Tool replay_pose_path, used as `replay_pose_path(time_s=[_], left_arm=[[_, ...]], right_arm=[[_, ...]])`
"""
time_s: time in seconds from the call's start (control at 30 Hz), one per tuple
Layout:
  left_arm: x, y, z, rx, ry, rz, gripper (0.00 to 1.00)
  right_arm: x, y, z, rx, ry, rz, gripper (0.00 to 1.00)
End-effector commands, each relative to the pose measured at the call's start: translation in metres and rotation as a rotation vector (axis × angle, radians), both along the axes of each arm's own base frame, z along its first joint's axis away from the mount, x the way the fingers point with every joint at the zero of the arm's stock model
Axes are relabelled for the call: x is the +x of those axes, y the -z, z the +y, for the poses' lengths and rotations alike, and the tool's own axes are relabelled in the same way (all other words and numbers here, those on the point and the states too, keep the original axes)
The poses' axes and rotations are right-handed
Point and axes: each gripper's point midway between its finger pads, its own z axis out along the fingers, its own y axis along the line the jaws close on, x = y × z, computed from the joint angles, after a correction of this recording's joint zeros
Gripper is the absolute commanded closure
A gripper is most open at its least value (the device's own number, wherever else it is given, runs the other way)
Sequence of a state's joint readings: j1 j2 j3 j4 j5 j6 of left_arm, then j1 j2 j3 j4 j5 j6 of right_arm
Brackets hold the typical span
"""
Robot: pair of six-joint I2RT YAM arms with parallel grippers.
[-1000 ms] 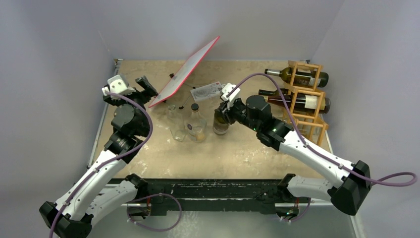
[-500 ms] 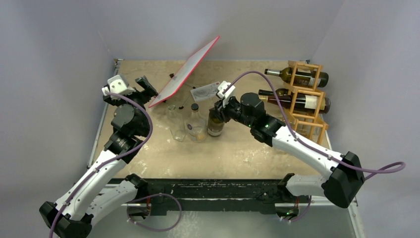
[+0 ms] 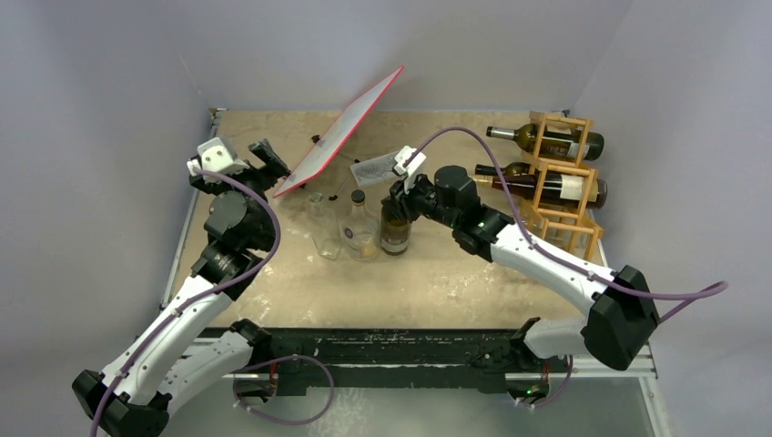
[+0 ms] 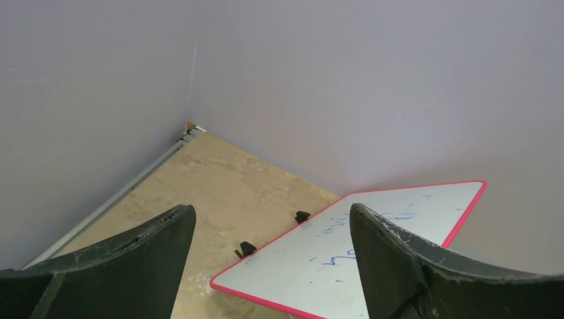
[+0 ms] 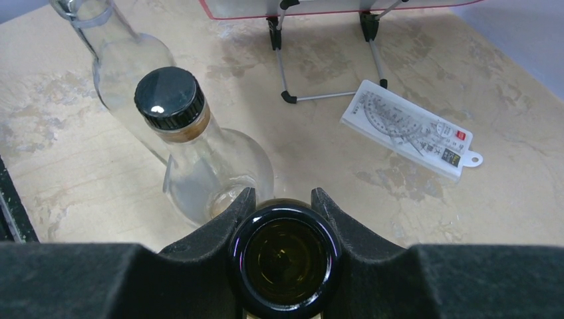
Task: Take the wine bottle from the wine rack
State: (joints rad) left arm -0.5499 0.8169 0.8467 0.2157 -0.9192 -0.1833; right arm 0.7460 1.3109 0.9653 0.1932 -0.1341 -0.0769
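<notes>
Dark glass under the right gripper: closed snug round the mouth of the wine bottle, with nothing else in the grip. From the right wrist, a slanting look across the table, with the open neck low between the fingers; long axis vertical and gripped from the side.

Bottle placed near the middle of the table, well apart from the wine rack at the far right edge. Cannot tell whether the base is resting on the surface or hanging just above it. Just to its left, close but seemingly not touching, a clear bottle with a black cap; past that, a taller clear bottle.

Judged as off the rack already, with only the set-down and release to come. Best done straight down along the bottle's own axis, then opening and lifting clear without nudging the capped neighbour.

Lying across the rack, three more dark bottles, necks pointing left toward the table's middle. Nearer arm by far: the right.

Left gripper up by the far left corner, jaws partly apart, holding nothing, facing the red-edged whiteboard.
</notes>
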Motion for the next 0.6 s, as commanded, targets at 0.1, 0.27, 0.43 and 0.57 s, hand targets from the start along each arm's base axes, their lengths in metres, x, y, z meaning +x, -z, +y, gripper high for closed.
replay_pose_path(time_s=[0.1,0.27,0.43,0.57], left_arm=[[-0.005,-0.026,0.004,-0.045,0.002,-0.070,0.15],[-0.005,-0.026,0.004,-0.049,0.004,-0.073,0.15],[-0.004,-0.026,0.001,-0.052,0.016,-0.072,0.15],[-0.003,-0.026,0.001,-0.054,0.018,-0.073,0.15]], right_arm=[[0.010,-0.035,0.021,0.077,-0.038,-0.042,1.00],[0.013,-0.033,0.022,0.074,-0.033,-0.040,0.82],[0.017,-0.039,0.013,0.082,0.019,-0.061,0.59],[0.015,-0.045,0.005,0.098,0.051,-0.076,0.47]])
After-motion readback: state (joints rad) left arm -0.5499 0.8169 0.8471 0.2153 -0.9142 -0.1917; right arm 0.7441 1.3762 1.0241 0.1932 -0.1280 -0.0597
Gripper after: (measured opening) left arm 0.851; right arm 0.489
